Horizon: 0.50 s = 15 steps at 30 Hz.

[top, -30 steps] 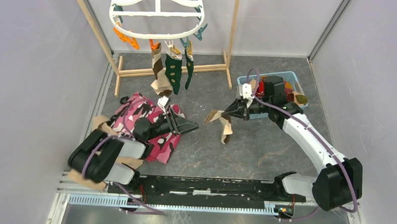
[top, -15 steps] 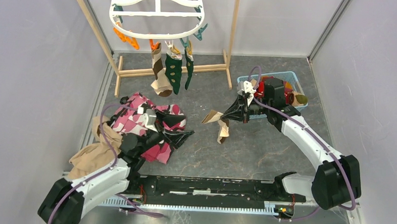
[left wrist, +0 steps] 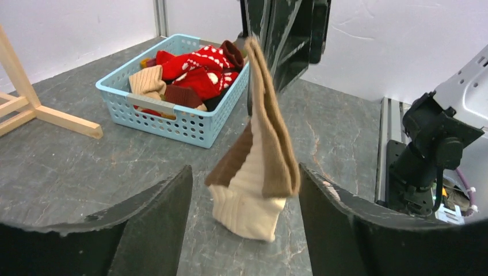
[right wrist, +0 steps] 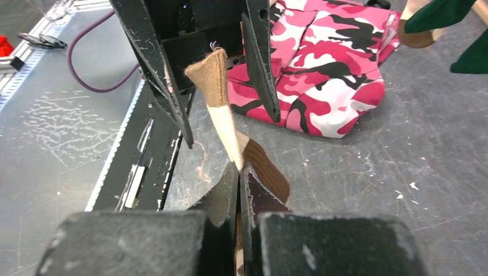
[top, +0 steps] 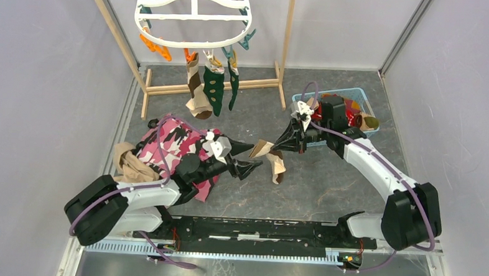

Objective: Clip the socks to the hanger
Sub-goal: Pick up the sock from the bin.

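A brown and cream sock hangs above the floor with my right gripper shut on its upper part. In the right wrist view the closed fingertips pinch the sock. My left gripper is open, one finger on each side of the sock's free end. In the left wrist view that sock hangs between the fingers, close to the right one, not squeezed. The white hanger hangs at the back; a brown-striped sock and two dark green socks are clipped to it.
A blue basket with red, tan and brown socks sits at the right, behind my right arm. A pink camouflage garment and a tan cloth lie at the left. The wooden stand's base bar crosses the back of the floor.
My left arm has moved only a little and turned its gripper beside the hanging sock, and its open jaws now straddle the sock's end. The right gripper has kept its hold, barely shifting.
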Motion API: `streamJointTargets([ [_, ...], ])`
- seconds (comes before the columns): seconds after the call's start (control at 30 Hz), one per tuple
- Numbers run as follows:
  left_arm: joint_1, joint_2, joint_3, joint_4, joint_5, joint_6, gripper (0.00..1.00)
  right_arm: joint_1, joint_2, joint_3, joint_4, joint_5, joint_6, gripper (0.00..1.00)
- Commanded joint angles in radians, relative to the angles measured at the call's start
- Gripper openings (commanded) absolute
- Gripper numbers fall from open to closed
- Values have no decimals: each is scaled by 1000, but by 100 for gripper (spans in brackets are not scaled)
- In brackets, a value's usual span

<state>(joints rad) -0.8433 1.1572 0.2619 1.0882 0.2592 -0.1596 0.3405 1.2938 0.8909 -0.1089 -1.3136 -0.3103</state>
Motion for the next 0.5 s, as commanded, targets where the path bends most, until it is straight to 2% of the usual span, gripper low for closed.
streamJointTargets([
  [0.0, -5, 42, 74, 101, -26, 84, 68, 13, 56, 92, -189, -72, -175, 0],
  [0.1, -5, 51, 85, 103, -23, 83, 54, 16, 75, 115, -255, -76, -232, 0],
  [0.23, -5, 43, 80, 99, -1, 73, 10, 17, 78, 114, -259, -74, -239, 0],
  [0.27, -5, 37, 76, 95, 2, 71, 3, 17, 78, 115, -262, -74, -242, 0],
  [0.4, -5, -6, 56, 30, 26, 104, 2, 17, 78, 135, -327, -61, -320, 2],
  [0.47, -5, -55, 63, -60, 57, 149, 2, 18, 75, 163, -436, -38, -435, 14],
])
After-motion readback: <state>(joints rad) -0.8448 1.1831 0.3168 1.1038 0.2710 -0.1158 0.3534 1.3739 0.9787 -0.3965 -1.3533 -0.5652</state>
